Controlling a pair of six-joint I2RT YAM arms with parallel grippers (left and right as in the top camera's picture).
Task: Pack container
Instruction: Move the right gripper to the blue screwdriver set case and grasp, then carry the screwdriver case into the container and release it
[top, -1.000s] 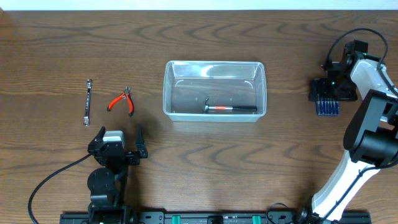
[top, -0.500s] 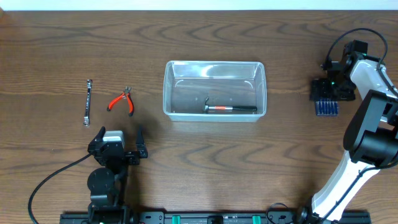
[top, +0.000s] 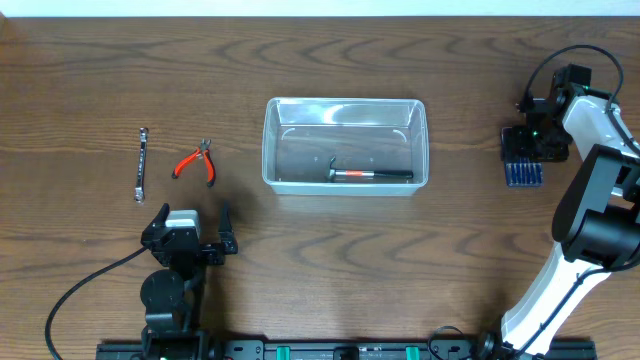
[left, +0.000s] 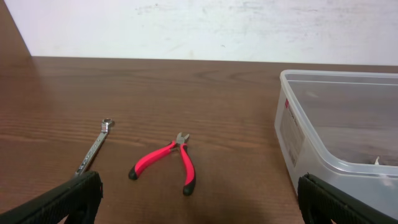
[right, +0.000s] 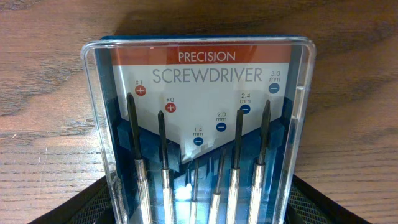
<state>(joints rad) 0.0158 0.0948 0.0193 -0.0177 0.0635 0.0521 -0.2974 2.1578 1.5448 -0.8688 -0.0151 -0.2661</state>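
Beside the container (left: 291, 144), pliers (left: 155, 161) and wrench (left: 93, 149) face parted left end effector (left: 199, 200); right end effector (top: 536, 140) unclear.

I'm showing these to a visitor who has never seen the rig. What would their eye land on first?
Most likely the clear container at the middle of the table, with a small hammer lying inside. Next, the red-handled pliers on the wood to its left, beside a slim wrench. The right wrist view is filled by a cased precision screwdriver set, far right on the table.
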